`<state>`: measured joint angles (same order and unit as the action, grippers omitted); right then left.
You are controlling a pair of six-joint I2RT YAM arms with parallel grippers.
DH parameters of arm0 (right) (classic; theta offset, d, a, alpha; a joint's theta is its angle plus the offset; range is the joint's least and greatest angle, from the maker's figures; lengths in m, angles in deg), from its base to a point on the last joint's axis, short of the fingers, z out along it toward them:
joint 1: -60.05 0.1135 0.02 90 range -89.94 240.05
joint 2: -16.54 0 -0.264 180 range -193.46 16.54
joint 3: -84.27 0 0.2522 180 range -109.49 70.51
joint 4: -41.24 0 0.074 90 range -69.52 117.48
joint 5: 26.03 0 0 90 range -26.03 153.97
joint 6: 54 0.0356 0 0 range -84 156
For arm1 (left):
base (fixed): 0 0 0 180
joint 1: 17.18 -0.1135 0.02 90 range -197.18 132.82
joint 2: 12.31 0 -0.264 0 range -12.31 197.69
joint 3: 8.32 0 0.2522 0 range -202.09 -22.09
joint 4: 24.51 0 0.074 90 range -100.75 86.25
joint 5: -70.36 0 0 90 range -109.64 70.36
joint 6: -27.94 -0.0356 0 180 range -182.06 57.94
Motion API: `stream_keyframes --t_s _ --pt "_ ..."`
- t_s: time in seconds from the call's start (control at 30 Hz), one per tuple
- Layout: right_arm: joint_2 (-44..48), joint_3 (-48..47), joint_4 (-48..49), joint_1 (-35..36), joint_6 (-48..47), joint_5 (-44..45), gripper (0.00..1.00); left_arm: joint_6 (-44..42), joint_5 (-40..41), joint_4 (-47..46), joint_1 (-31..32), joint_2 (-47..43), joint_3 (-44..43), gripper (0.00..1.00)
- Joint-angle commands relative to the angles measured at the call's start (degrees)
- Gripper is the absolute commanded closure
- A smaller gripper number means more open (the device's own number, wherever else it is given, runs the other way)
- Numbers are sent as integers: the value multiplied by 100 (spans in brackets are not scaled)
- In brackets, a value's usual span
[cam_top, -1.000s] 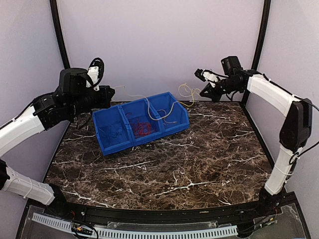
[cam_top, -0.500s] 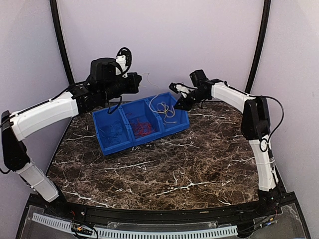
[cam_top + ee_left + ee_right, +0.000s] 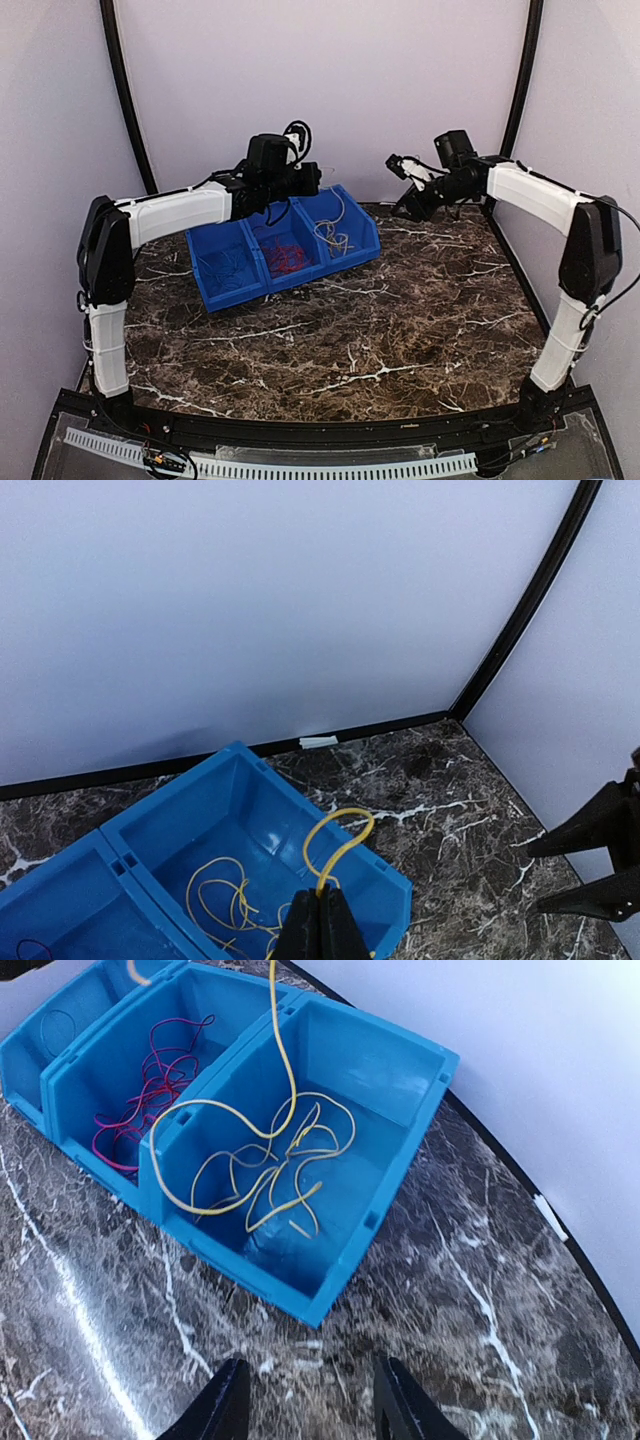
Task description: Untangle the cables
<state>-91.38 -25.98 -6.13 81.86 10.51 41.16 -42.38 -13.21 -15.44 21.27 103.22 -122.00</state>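
Note:
The cables lie sorted in a blue three-compartment bin [image 3: 240, 293]: yellow ones [image 3: 335, 235] on the right, red [image 3: 285, 258] in the middle, dark blue [image 3: 230, 265] on the left. My left gripper [image 3: 322, 898] hovers over the right compartment, shut on a yellow cable [image 3: 340, 845] that loops up from its tips and hangs down into the bin [image 3: 285, 1060]. Off the bin's right corner, my right gripper [image 3: 310, 1405] stands open above the marble with nothing between its fingers [image 3: 402, 185].
The bin [image 3: 300, 1290] sits at the back of the dark marble table [image 3: 350, 340], close to the rear wall. Black frame posts [image 3: 520, 70] rise at the back corners. A white tape scrap [image 3: 318, 742] lies at the wall's foot.
My right gripper has opened, let go of the yellow cable and drawn back to the right. The left arm has swung right over the bin's right compartment, and the yellow cable now hangs into it.

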Motion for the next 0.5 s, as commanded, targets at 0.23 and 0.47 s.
stream_keyframes --t_s 0.23,0.47 --pt "2171 2367 710 -262 14 477 52 -113 -485 -640 -316 1240 -1984 100" --pt "2700 2756 627 -342 36 510 49 -139 -985 -607 -418 1589 -1619 100"
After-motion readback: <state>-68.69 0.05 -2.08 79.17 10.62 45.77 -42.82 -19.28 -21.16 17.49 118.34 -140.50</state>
